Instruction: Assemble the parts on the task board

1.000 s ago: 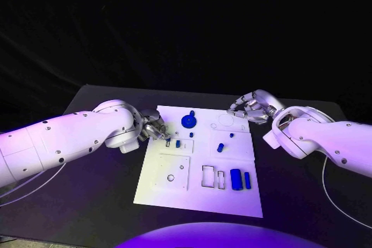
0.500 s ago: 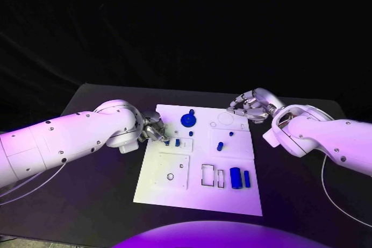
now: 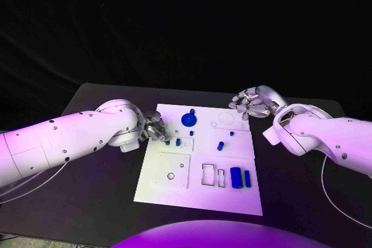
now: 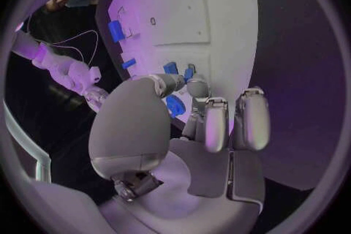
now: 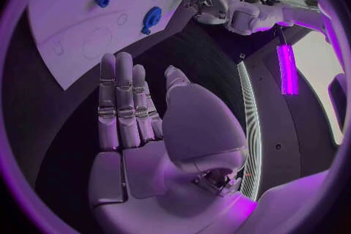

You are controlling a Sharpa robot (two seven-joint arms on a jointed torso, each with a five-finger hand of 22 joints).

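Pinching small blue part point(image 4: 174, 105) at task board point(image 3: 233, 197) left edge
Left hand point(image 3: 152, 128) clamps it; right hand point(image 3: 249, 104) empty, fingers apart; looks light, stiff, slippery: grip sides

I'm looking down from the head at the task board point(image 3: 200, 161); both wrist cameras are peering past their palms, sharing that board point(image 4: 212, 6) point(image 5: 81, 6).

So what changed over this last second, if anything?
The right hand drew back a little from the task board's far right corner toward the table's far edge, holding nothing. The left hand stayed at the board's left edge with its fingers by a small blue part. The parts on the board did not move.
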